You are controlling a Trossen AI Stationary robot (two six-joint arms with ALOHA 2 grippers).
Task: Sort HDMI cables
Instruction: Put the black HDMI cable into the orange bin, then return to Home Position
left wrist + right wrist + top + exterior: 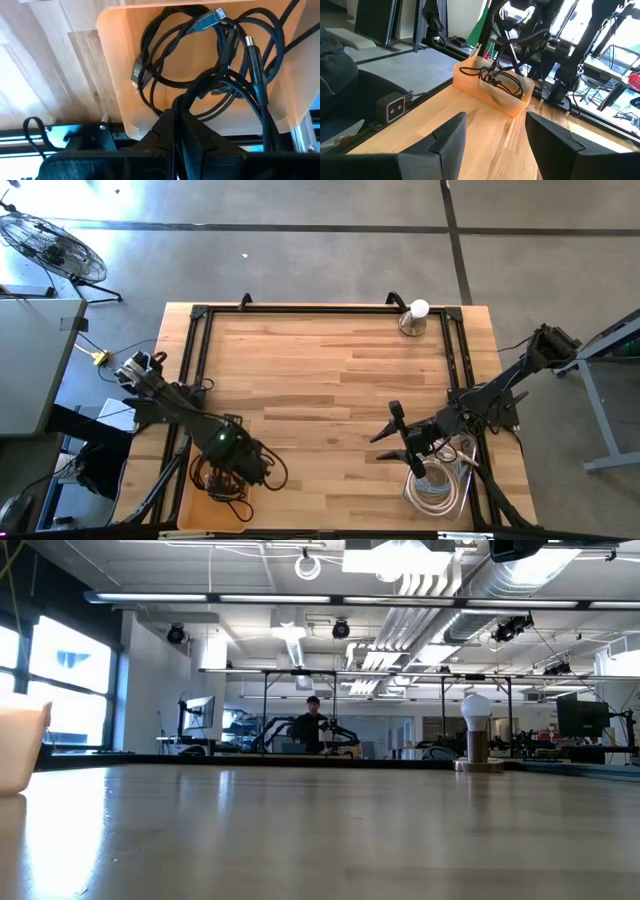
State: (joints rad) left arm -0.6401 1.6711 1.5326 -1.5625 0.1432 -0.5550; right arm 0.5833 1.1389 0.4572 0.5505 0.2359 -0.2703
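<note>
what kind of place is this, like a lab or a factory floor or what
Most likely a robotics lab or open workshop. The low view shows exposed silver ceiling ducts, rows of desks with computer monitors and a person seated far back. The pale wooden butcher-block table stands on a bare grey concrete floor.

We see a light wooden plank table point(330, 400) carrying an orange tray point(190, 505), a clear bin point(455, 500) and a white-bulbed lamp point(414, 317).

A large open lab or workshop hall: bare ducts point(440, 580) and strip lights run under the ceiling, benches with monitors point(582, 718) fill the back, a person point(312, 720) sits at one, and the wooden worktop point(330, 395) stands on polished concrete beside a fan point(50, 245).
</note>
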